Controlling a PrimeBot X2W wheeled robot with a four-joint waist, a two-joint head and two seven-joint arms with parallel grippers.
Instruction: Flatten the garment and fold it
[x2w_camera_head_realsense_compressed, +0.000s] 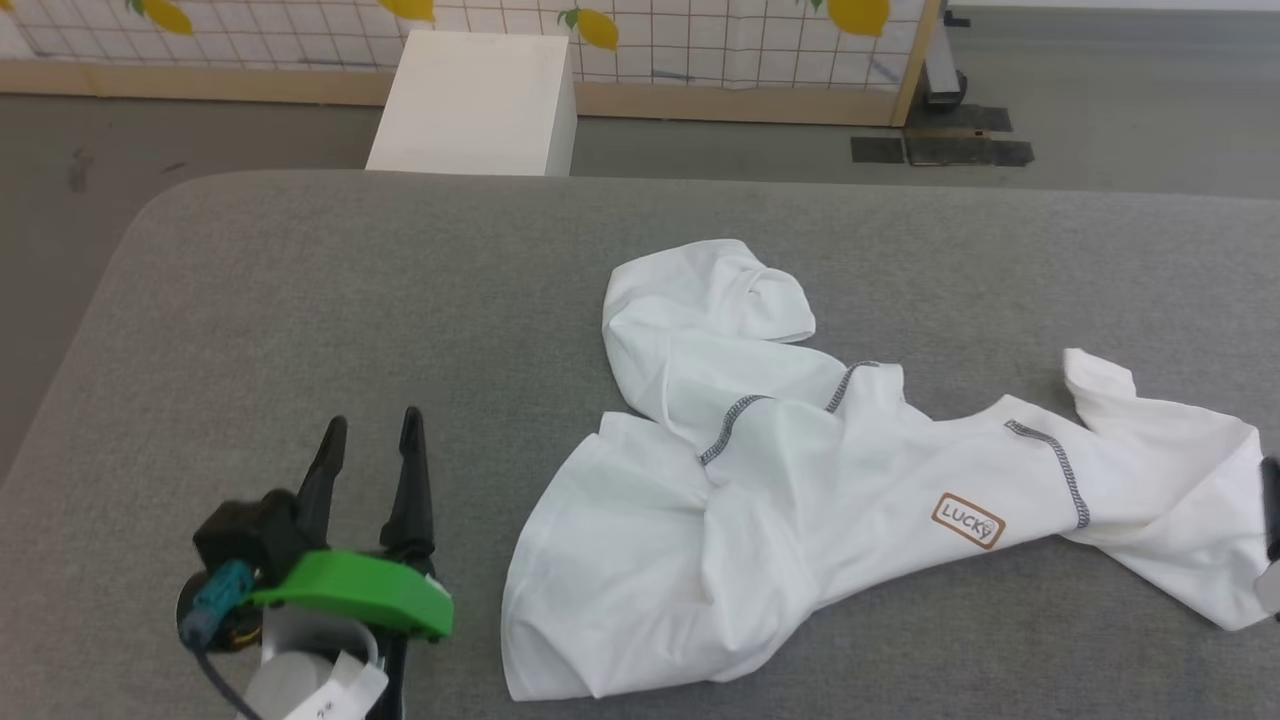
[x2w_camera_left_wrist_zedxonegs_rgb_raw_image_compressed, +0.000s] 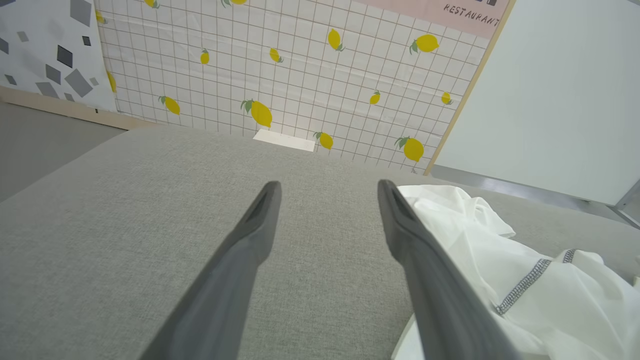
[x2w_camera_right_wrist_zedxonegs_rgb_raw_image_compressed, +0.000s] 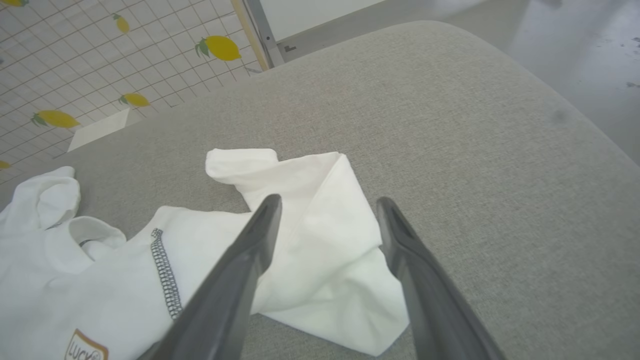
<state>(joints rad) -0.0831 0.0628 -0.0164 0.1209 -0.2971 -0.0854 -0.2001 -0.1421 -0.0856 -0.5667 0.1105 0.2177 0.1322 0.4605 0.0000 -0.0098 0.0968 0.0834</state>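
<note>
The white T-shirt (x2w_camera_head_realsense_compressed: 800, 480) lies crumpled on the grey fabric-covered surface (x2w_camera_head_realsense_compressed: 300, 300), right of centre. Its dark flecked seams and the brown-bordered LUCKY patch (x2w_camera_head_realsense_compressed: 968, 520) face up. One sleeve (x2w_camera_head_realsense_compressed: 710, 300) bunches toward the far side, and another part (x2w_camera_head_realsense_compressed: 1170, 470) stretches right. My left gripper (x2w_camera_head_realsense_compressed: 372, 428) stands open to the left of the shirt, apart from it, with nothing between its fingers. In the left wrist view the shirt (x2w_camera_left_wrist_zedxonegs_rgb_raw_image_compressed: 475, 235) sits just right of the gripper (x2w_camera_left_wrist_zedxonegs_rgb_raw_image_compressed: 328, 184). My right gripper (x2w_camera_right_wrist_zedxonegs_rgb_raw_image_compressed: 328, 201) is open above the shirt's right end (x2w_camera_right_wrist_zedxonegs_rgb_raw_image_compressed: 320, 225); whether it touches the cloth is unclear.
A white box (x2w_camera_head_realsense_compressed: 475, 100) stands on the floor beyond the surface's far edge. Behind it is a grid-patterned wall panel with lemons (x2w_camera_head_realsense_compressed: 700, 40). Dark tape patches (x2w_camera_head_realsense_compressed: 940, 150) mark the floor at the back right. The surface's rounded left corner (x2w_camera_head_realsense_compressed: 150, 220) drops to the floor.
</note>
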